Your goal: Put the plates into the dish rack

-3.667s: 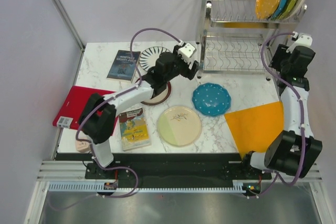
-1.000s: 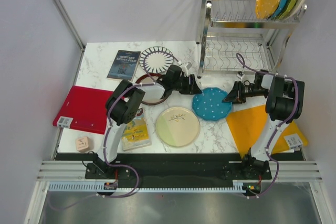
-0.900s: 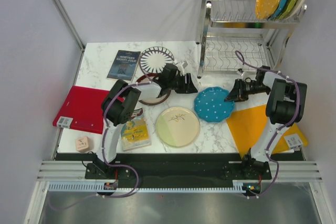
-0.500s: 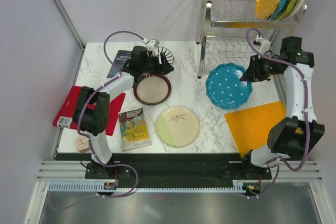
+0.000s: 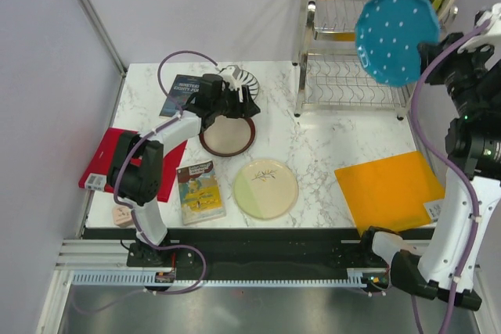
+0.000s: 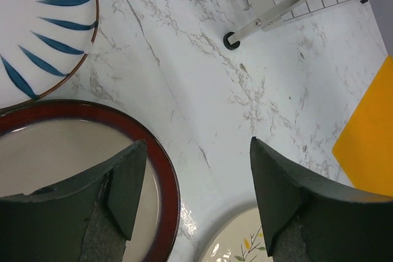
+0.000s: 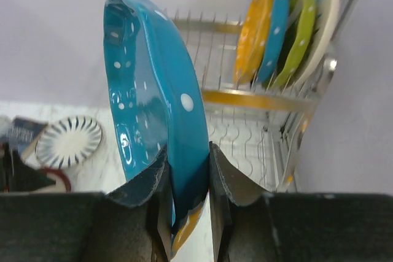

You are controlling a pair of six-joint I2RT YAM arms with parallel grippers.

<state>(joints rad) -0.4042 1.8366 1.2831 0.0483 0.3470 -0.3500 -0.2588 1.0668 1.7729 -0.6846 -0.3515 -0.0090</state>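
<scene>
Teal plate is up off the table since about a second ago — your right gripper pinches its rim and holds it on edge in front of the dish rack, at upper-shelf height.
Left gripper has its jaws spread wide with nothing between them — one finger hangs over the maroon-rimmed plate, which lies flat beside the striped plate.
</scene>
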